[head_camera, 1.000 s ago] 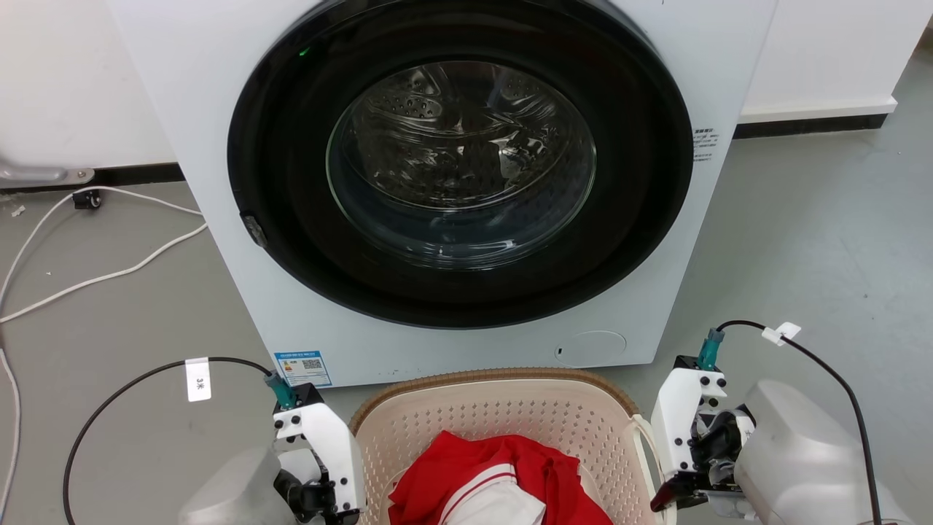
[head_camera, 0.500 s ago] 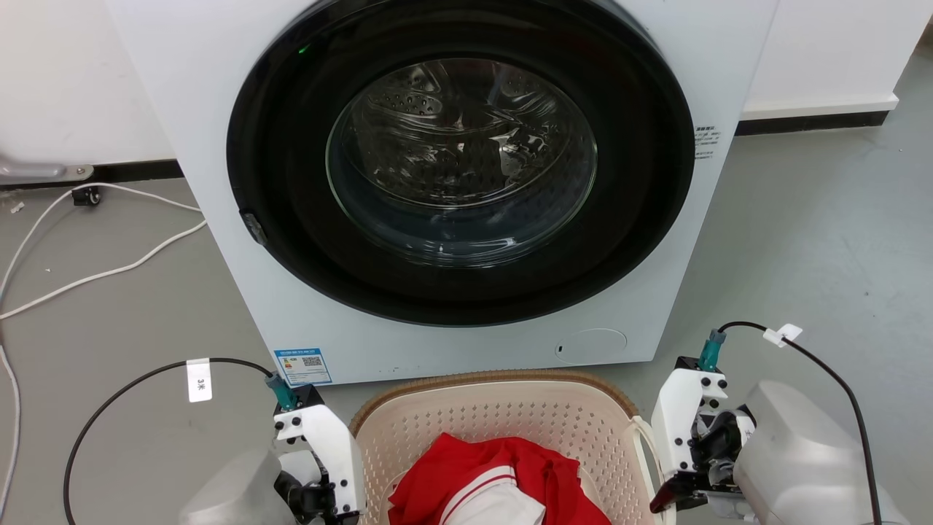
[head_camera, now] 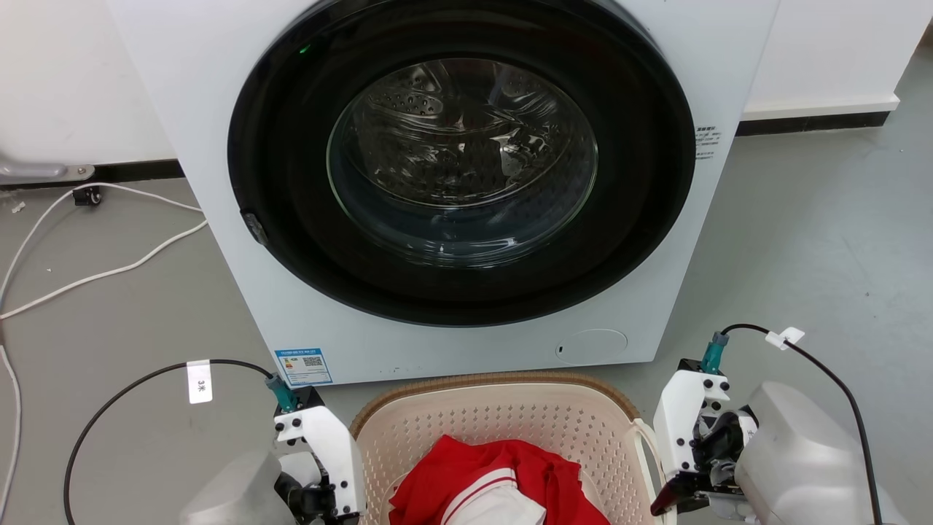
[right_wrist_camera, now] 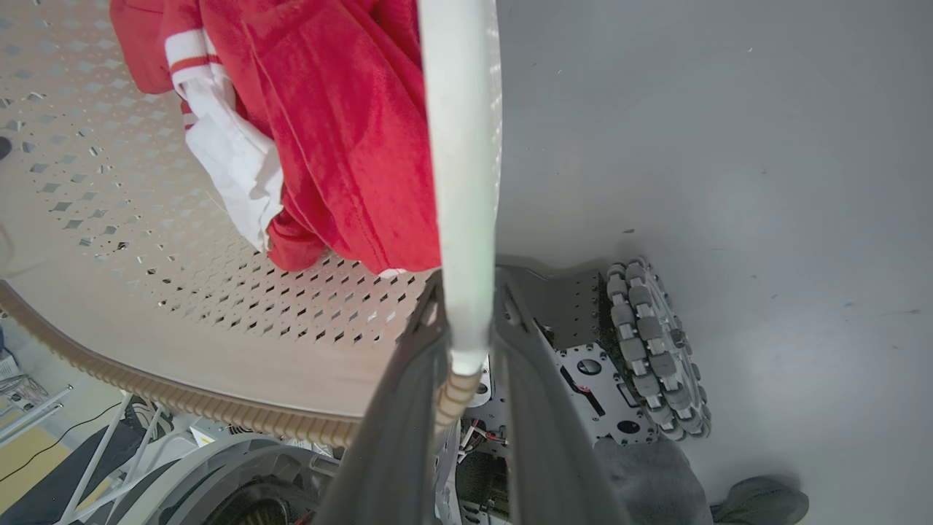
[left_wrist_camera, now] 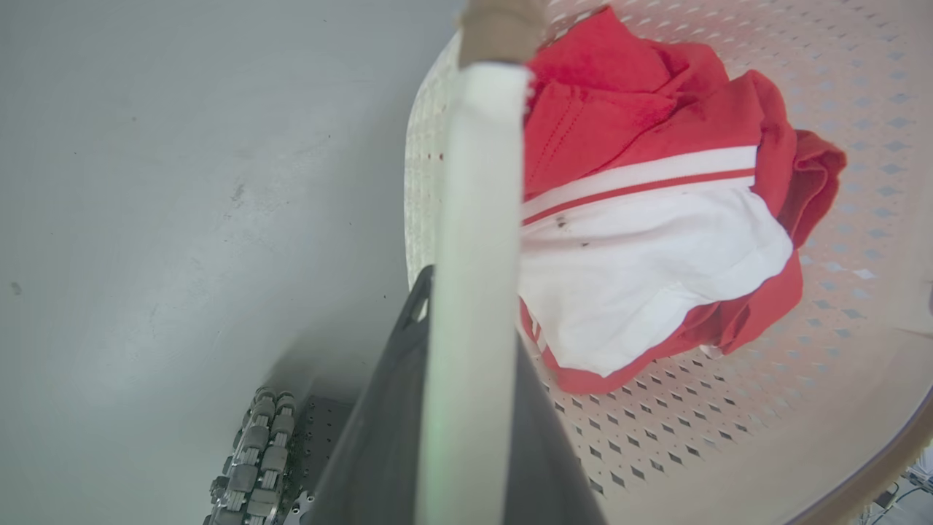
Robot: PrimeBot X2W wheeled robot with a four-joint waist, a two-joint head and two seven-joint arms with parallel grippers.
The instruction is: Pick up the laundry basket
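As left hand (left_wrist_camera: pixel 470 313), right hand (right_wrist_camera: pixel 470 281) clamp handles (right_wrist_camera: pixel 459 146), laundry basket (head_camera: pixel 510 419) holding red garment (head_camera: pixel 496 467)

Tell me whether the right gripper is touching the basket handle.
Touching. In the right wrist view, the right gripper has its two dark jaws pressed against both sides of the white basket handle.

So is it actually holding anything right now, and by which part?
Yes, the laundry basket: the left hand pinches its left handle, and the right hand pinches its right handle.
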